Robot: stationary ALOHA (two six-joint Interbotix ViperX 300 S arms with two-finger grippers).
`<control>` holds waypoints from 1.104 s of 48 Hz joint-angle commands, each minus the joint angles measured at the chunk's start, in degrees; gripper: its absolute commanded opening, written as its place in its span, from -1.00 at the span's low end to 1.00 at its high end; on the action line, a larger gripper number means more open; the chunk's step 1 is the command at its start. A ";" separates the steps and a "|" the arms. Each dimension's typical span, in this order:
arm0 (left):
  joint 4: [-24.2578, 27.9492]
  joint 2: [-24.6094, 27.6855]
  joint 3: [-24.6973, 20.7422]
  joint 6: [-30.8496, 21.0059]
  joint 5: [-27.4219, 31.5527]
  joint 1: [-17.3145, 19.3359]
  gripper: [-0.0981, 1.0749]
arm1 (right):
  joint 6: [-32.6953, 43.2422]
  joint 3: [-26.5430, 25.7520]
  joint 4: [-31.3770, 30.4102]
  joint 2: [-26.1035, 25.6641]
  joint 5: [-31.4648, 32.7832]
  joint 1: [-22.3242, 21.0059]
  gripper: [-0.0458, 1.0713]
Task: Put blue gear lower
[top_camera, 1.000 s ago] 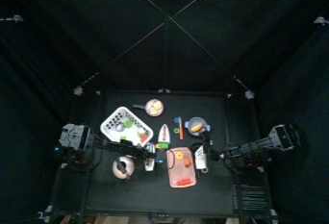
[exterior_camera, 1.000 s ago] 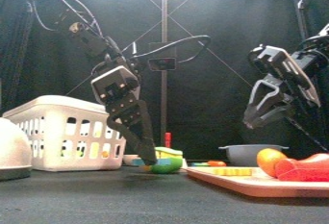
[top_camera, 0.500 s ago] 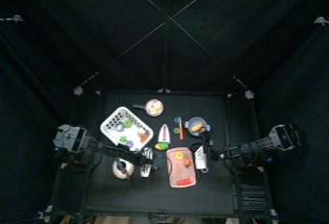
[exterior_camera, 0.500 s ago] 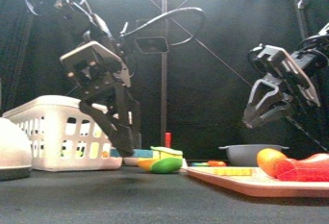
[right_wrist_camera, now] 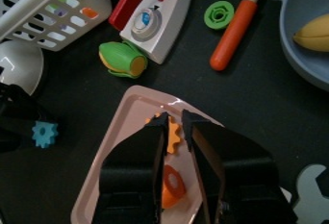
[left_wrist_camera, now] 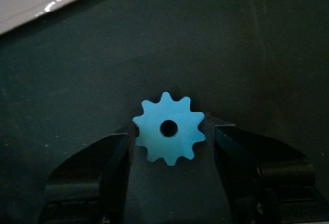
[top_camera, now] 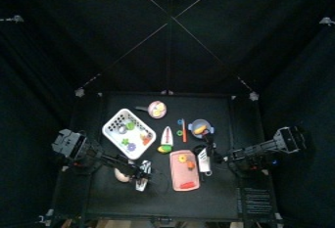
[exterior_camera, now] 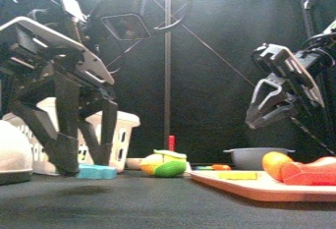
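The blue gear (left_wrist_camera: 168,129) is a small light-blue toothed wheel held flat between my left gripper's (left_wrist_camera: 170,143) jaws. In the front view the left gripper (exterior_camera: 82,168) stands near and large at the front left, tips down at the table, with the gear (exterior_camera: 96,172) held just above the surface between them. The right wrist view shows the gear (right_wrist_camera: 45,132) beside that gripper's black finger. My right gripper (right_wrist_camera: 176,132) hangs shut and empty above the pink cutting board (right_wrist_camera: 129,165), on the right in the front view (exterior_camera: 269,110).
A white basket (exterior_camera: 121,135) stands behind the left gripper, and a white round thing (exterior_camera: 11,156) at the far left. A green-orange fruit (right_wrist_camera: 122,60), a red-white toy (right_wrist_camera: 152,16), a green ring (right_wrist_camera: 221,14) and a grey bowl (right_wrist_camera: 309,26) lie mid-table.
My left gripper has moved from mid-table toward the front left with the gear and come down close to the table surface. The right arm has not moved.
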 commanded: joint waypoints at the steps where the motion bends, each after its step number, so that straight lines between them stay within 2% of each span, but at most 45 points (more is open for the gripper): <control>1: -1.05 -0.97 0.09 0.00 -0.70 -0.26 0.47 | -0.09 -1.58 -0.35 -0.18 0.09 -0.26 0.19; 22: -4.31 -1.05 2.20 0.18 -5.01 -0.26 0.49 | -0.09 -2.46 -0.53 1.49 -1.23 -1.32 0.19; 34: -4.31 -1.32 2.55 0.09 -5.01 -0.26 0.51 | -0.09 -2.64 -0.53 1.41 -1.58 -1.32 0.19; 53: -4.48 -1.49 2.37 0.00 -4.83 -0.09 0.67 | -0.09 -2.72 -0.53 1.49 -1.67 -1.32 0.19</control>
